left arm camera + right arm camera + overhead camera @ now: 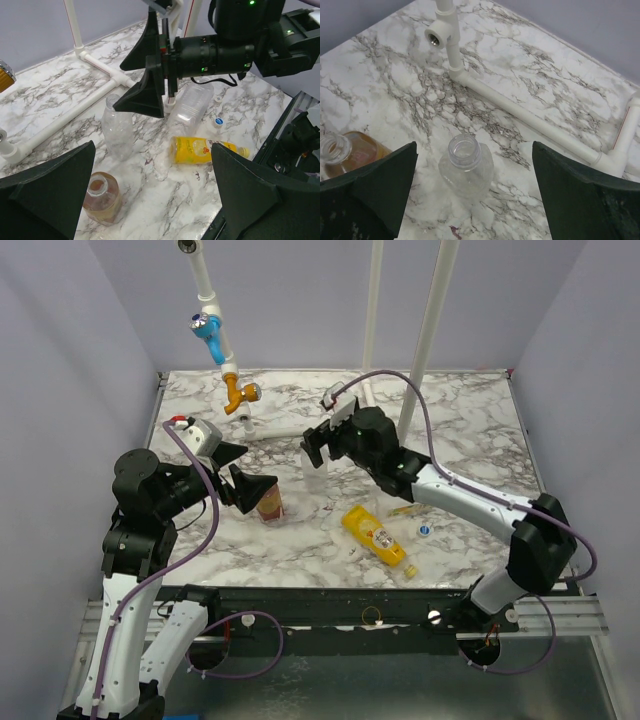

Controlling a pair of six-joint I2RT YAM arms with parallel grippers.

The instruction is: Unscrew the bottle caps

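Right wrist view gave us the clearest reason for the pose of the right claw (318, 445): it hung straight over the slim clear bottle (465, 167), its fingers (375, 190) spread wide to either side and holding nothing. That bottle stood upright with its mouth bare, so we judged its cap was already off. Near it stood the brown bottle (342, 152), also open at the neck. The left claw (245, 472) was likewise wide and empty, just above the brown bottle and facing the other arm, probably placed to steady a bottle.

We found the yellow bottle (378, 537) lying on its side on the marble table (470, 420), toward the near edge. Its cap seemed to be on, so we judged it the work left. A loose blue-and-white cap (425, 530) lay near it. The wider clear bottle (192, 105) lay on its side behind the right claw; we could not tell whether it had a cap. White pipes (520, 112) ran along the table behind the bottles. The brown bottle stood roughly between the left claw and the yellow one.
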